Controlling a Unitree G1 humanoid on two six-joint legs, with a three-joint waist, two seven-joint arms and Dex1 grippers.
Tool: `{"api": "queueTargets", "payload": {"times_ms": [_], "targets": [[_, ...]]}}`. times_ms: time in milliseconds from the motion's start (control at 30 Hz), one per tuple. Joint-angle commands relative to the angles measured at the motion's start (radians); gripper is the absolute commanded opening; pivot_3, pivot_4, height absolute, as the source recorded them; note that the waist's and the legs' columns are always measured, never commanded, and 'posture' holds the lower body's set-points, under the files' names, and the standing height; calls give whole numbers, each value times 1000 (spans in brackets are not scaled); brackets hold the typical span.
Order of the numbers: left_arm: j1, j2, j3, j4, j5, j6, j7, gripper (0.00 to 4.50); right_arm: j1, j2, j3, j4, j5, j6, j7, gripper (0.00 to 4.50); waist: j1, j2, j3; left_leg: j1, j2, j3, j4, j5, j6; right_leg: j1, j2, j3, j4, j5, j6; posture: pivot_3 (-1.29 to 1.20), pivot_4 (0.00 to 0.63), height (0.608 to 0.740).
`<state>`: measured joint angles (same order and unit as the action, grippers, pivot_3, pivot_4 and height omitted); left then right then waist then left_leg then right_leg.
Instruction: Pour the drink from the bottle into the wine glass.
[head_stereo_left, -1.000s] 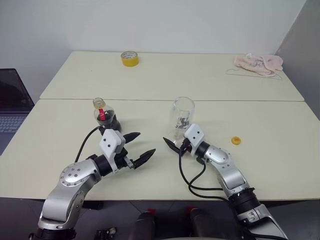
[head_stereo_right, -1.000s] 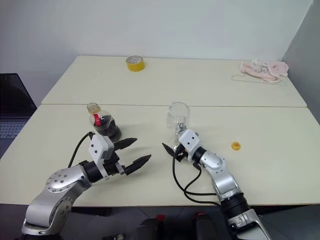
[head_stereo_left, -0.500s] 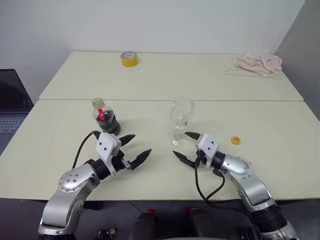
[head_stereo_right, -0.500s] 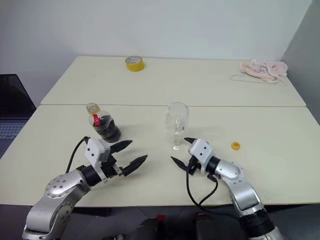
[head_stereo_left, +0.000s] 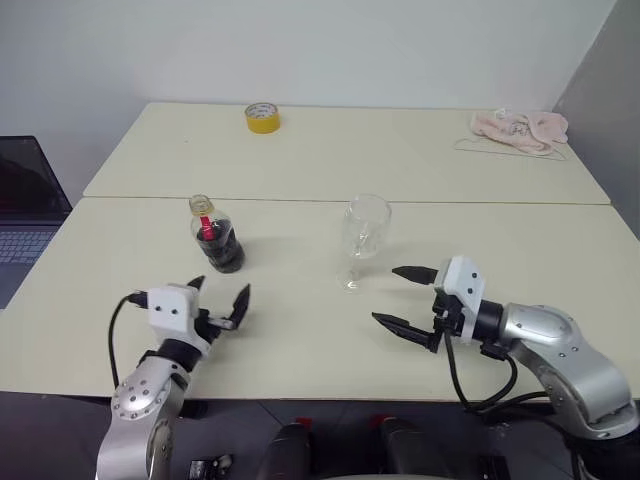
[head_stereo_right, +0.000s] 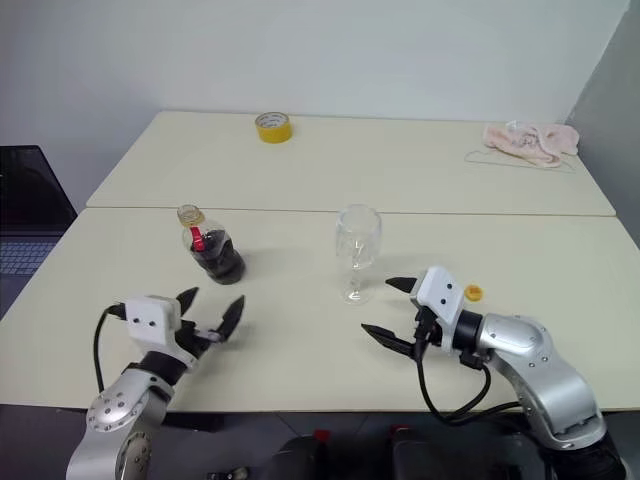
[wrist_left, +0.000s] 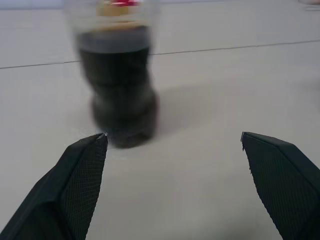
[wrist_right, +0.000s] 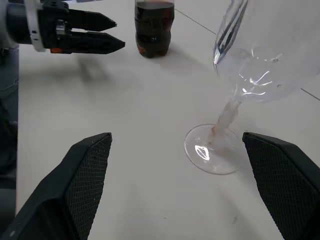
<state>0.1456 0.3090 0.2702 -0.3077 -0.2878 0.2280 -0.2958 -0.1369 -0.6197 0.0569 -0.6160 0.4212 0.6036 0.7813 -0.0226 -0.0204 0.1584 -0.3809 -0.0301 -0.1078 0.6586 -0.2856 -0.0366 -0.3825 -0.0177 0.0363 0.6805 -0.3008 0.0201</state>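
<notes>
The bottle (head_stereo_left: 218, 240) stands upright on the near table, left of centre, uncapped, its lower half dark with the drink (wrist_left: 117, 95). To its right stands the wine glass (head_stereo_left: 362, 235), upright and holding nothing. My left gripper (head_stereo_left: 220, 293) is open a little in front of the bottle, pointing at it, apart from it. In the left wrist view the bottle stands beyond the left-hand finger (wrist_left: 80, 175). My right gripper (head_stereo_left: 385, 294) is open to the right of the glass's foot (wrist_right: 215, 150), pointing toward it with nothing between the fingers.
A small yellow cap (head_stereo_right: 473, 293) lies on the table just behind my right gripper. A yellow tape roll (head_stereo_left: 261, 117) and a pink cloth (head_stereo_left: 520, 128) sit on the far table. A laptop (head_stereo_left: 20, 215) is off the left edge.
My left gripper has swung left and turned to face the bottle. My right gripper has drawn back to the right, away from the glass. Both stayed open.
</notes>
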Motion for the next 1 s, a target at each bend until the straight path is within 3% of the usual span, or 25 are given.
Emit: {"api": "queueTargets", "payload": {"times_ms": [33,333,1000], "targets": [[-39,14,10,2,7,-7,7,4500,-14,-33,-51,-65,83,41,22,4478,0,0,0,0,0,0,0,0,0,0,0,0,0,0,0,0,150,740],[-123,78,8,62,22,49,-12,4500,-18,-120,-167,-90,205,82,38,4478,1,0,0,0,0,0,0,0,0,0,0,0,0,0,0,0,150,740],[-331,116,-23,429,60,-98,-114,4500,-96,-110,-118,-98,229,103,-31,4478,5,0,0,0,0,0,0,0,0,0,0,0,0,0,0,0,150,740]]}}
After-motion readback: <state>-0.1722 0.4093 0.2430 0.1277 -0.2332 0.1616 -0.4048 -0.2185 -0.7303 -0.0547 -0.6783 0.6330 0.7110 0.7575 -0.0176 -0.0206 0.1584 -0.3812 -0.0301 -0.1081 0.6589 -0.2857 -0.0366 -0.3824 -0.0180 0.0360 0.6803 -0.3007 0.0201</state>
